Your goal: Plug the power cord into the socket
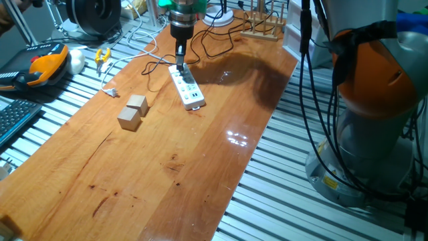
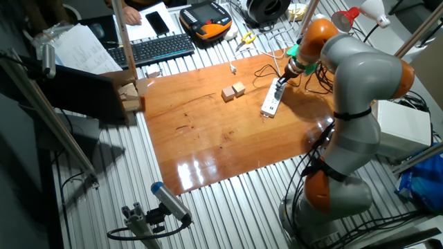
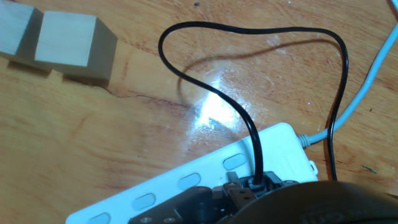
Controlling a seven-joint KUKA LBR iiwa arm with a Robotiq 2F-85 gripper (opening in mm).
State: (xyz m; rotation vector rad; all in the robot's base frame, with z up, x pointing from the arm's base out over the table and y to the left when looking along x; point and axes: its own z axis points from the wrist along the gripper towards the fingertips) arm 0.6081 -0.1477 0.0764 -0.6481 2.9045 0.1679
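The socket, a long white power strip (image 1: 188, 90) (image 2: 270, 102) (image 3: 186, 180), lies on the wooden table. My gripper (image 1: 179, 60) (image 2: 280, 81) (image 3: 255, 186) stands upright over its far end. It is shut on the small black plug of the power cord (image 1: 157, 65) (image 3: 249, 27). In the hand view the plug sits against the strip's top face at the last outlet. The thin black cord rises from it and curls in a wide loop over the wood. How deep the plug sits is hidden by my fingers.
Two tan wooden cubes (image 1: 134, 112) (image 2: 232, 91) (image 3: 65, 40) sit left of the strip. A pale cable (image 3: 367, 87) leaves the strip's end. A white cable with a grey connector (image 1: 110, 91), pliers (image 1: 101, 57) and a wooden rack (image 1: 264, 27) lie farther back.
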